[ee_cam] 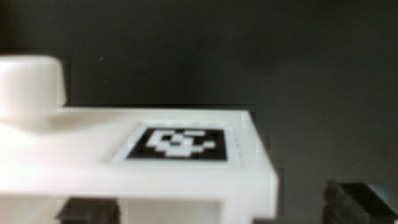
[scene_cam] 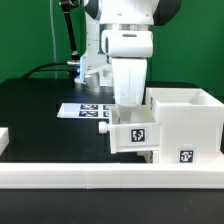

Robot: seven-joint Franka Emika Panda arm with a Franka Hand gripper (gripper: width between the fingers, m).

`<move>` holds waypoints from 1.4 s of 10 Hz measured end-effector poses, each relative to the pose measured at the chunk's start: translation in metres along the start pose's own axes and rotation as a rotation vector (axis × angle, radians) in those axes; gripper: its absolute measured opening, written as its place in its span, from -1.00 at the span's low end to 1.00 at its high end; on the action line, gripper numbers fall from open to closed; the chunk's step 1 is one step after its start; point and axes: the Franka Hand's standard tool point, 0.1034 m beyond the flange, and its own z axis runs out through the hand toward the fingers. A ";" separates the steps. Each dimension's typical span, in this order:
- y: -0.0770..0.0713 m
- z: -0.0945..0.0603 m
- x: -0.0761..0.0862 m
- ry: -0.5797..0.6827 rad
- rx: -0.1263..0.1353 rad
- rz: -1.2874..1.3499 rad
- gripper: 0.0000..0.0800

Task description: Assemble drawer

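A low white tray with a square tag on its face and a small knob on its side sits against the tall white housing, on the exterior view's left of it. My gripper comes straight down onto the tray's top edge. In the wrist view the tray and its tag fill the middle. My gripper straddles the tray's wall, with a dark gap between one dark fingertip and the tray's edge. The jaws look open. A second tray is partly in view below the first.
A long white rail runs along the front of the black table. The marker board lies behind the tray, near the arm's base. Another white piece shows at the exterior view's left edge.
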 end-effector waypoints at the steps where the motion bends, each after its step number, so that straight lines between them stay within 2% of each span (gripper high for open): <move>1: 0.002 -0.006 0.001 -0.003 -0.004 0.003 0.55; 3: 0.008 -0.030 -0.005 -0.024 -0.006 0.002 0.61; 4: 0.013 -0.043 -0.015 -0.040 0.002 0.002 0.62; 5: 0.036 -0.068 -0.022 -0.058 -0.009 0.012 0.62; 6: 0.042 -0.073 -0.028 -0.060 -0.022 0.000 0.62; 7: 0.041 -0.072 -0.043 -0.064 -0.012 -0.032 0.62; 8: 0.041 -0.064 -0.058 -0.056 -0.010 -0.048 0.62; 10: 0.037 -0.037 -0.075 -0.043 0.017 -0.059 0.62; 12: 0.038 -0.017 -0.076 -0.033 0.038 -0.059 0.62; 14: 0.027 0.002 -0.068 -0.023 0.057 -0.057 0.62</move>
